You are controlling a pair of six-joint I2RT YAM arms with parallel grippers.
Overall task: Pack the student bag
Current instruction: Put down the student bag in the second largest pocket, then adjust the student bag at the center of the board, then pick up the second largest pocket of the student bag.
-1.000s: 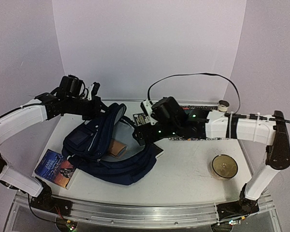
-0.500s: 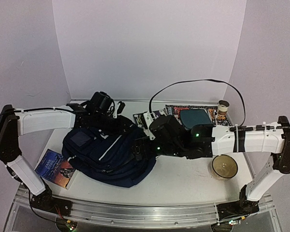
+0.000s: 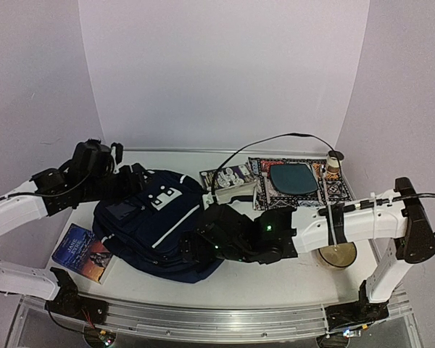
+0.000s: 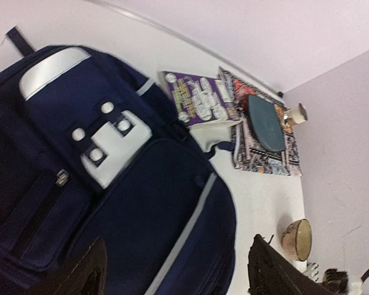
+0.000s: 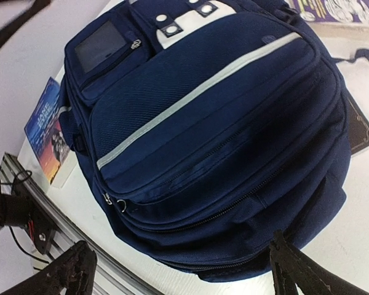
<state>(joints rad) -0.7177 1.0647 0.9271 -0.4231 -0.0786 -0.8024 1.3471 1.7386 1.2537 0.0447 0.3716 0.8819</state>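
**Soft, bulky bag lies flat under two empty claws**

Top view: the student bag (image 3: 156, 225) lies face up on the table (image 3: 275, 279), left of centre in the frame. A book (image 3: 83, 251) sits just beside its lower left edge. The left gripper (image 3: 133, 177) hangs at the bag's upper left corner and the right gripper (image 3: 199, 246) at its lower right edge. How their jaws stand is hard to read from here.

Left wrist view: the bag fills the left and centre of the frame. The left claw's fingers (image 4: 80, 276) stand wide apart along the bottom edge with nothing between them. A black loop strap (image 4: 17, 40) at the upper left looks the firmest place to lift from.

Right wrist view: the bag fills nearly the whole frame, and its zips appear closed. The right claw's fingers (image 5: 74, 273) are spread to the bottom corners, empty. Small metal zip pulls (image 5: 118, 204) sit at the lower left.

The padded cloth will likely sag and fold rather than keep its shape, and a pinch on a flat panel may slip. The pulls call for a fine pinch while the other claw steadies the bag.
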